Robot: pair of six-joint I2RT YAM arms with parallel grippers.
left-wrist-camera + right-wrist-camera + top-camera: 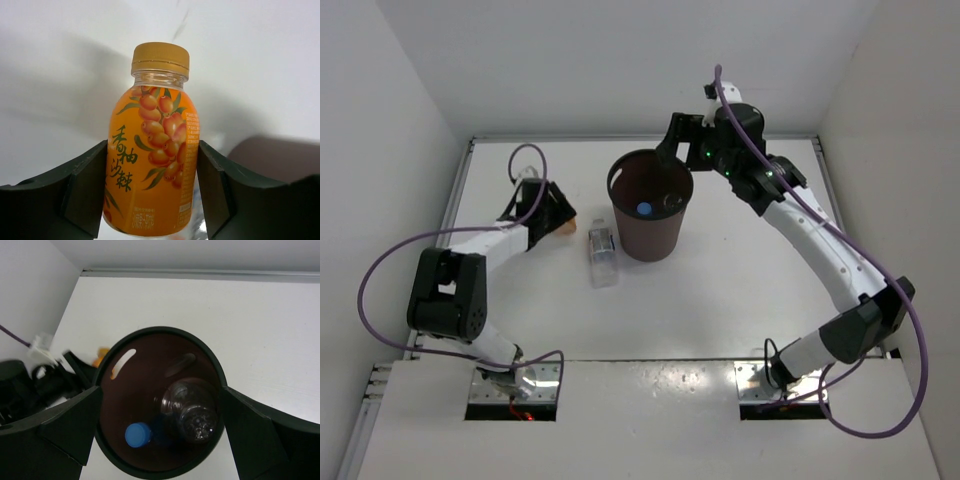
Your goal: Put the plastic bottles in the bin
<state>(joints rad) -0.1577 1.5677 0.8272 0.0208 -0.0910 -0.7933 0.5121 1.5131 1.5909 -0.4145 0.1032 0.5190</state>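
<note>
Left gripper [152, 182] is clamped on the orange bottle [155, 150]. Both fingers [85, 190] press against the bottle's sides at label height. The bottle points away from the wrist camera, yellow-orange cap at the far end, fruit print and dark lettering facing the camera. In the top view the left gripper [556, 212] sits on the left half of the bench [720, 300], near the far edge and left of the bin [645, 240]. Only a sliver of the orange bottle [566, 229] shows past the fingers. Whether it rests on the bench or is lifted off it, cannot tell.

Right gripper [161, 390] is spread wide with nothing between its fingers [75, 425]. It hangs over the bin [150, 331] looking down into it at a slant. Top view puts the right gripper [678, 155] at the bin's far-right rim.

Bin is upright, mid-bench, dark brown. Two bottles are inside. The blue-capped bottle [138, 434] shows mostly its cap, its body dark and hard to make out. The plain clear bottle [192, 410] is just beside it, to the right in the wrist view. Top view shows the same blue cap [645, 209] and a clear glint [670, 201].

One more clear bottle [603, 257] lies on its side on the bench, just left of the bin's base, between the bin and the left arm and apart from both grippers. Its label looks pale, detail too small to read.
</note>
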